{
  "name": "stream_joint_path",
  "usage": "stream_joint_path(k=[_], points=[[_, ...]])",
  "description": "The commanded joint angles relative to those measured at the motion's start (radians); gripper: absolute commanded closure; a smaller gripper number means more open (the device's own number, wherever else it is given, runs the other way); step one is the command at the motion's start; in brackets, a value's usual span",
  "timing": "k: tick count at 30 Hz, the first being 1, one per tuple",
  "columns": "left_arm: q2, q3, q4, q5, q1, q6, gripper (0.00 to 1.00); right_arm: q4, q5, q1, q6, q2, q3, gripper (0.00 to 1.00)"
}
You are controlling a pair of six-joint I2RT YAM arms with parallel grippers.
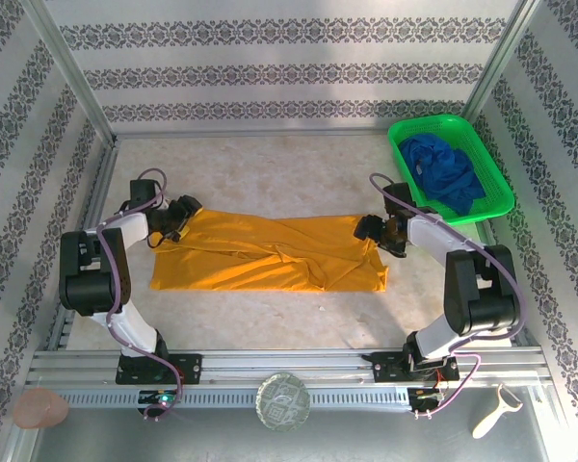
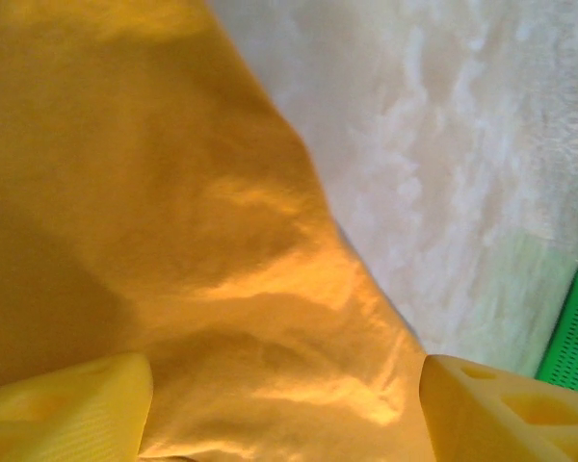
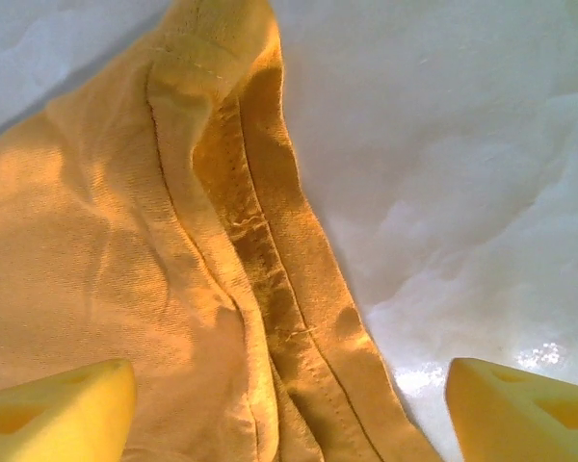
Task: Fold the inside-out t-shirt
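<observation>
Nearest the lens, right gripper (image 3: 289, 409) with jaws spread wide above the stitched hem (image 3: 270, 279) of the inside-out t-shirt (image 1: 270, 255), gripping nothing; left gripper (image 2: 287, 414) likewise parted over the opposite end. Lies rumpled lengthwise across the table (image 1: 270, 164), between both arms. Risks pinching only one layer on closing, so dragging the cloth into a crooked, bunched fold

Bare table (image 1: 270, 168) beyond the t-shirt (image 1: 270, 255) lies open; green basket (image 1: 429, 121) (far right corner) obstructs.
</observation>
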Motion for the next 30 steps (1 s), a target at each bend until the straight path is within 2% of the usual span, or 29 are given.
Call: stream_joint_path(k=[1, 8, 9, 12, 20, 23, 25, 27, 28, 30], points=[[-0.067, 0.037, -0.078, 0.049, -0.009, 0.038, 0.26, 0.019, -0.038, -0.003, -0.039, 0.053, 0.032, 0.13], [-0.163, -0.027, -0.207, -0.022, -0.020, 0.103, 0.26, 0.058, -0.112, 0.037, -0.038, 0.140, 0.046, 0.13], [-0.163, -0.050, -0.200, -0.032, -0.020, 0.106, 0.25, 0.044, -0.089, 0.055, -0.042, 0.139, 0.048, 0.13], [-0.125, -0.094, -0.161, -0.028, -0.020, 0.102, 0.25, 0.058, -0.124, 0.066, -0.018, 0.116, 0.026, 0.22], [-0.031, -0.101, -0.118, -0.033, -0.020, 0.109, 0.26, 0.062, -0.157, 0.112, 0.045, 0.149, 0.022, 0.27], [-0.027, -0.100, -0.115, -0.029, -0.020, 0.107, 0.26, 0.073, -0.153, 0.143, 0.060, 0.163, 0.026, 0.45], [-0.028, -0.096, -0.111, -0.023, -0.019, 0.104, 0.26, 0.082, -0.147, 0.151, 0.071, 0.167, 0.024, 0.66], [-0.035, -0.077, -0.123, -0.010, -0.020, 0.107, 0.26, 0.088, -0.135, 0.145, 0.078, 0.159, 0.021, 0.95], [-0.046, -0.066, -0.134, -0.008, -0.020, 0.110, 0.26, 0.089, -0.133, 0.137, 0.079, 0.148, 0.018, 1.00], [-0.071, -0.044, -0.163, -0.019, -0.019, 0.126, 0.26, 0.089, -0.142, 0.110, 0.082, 0.111, 0.015, 1.00]])
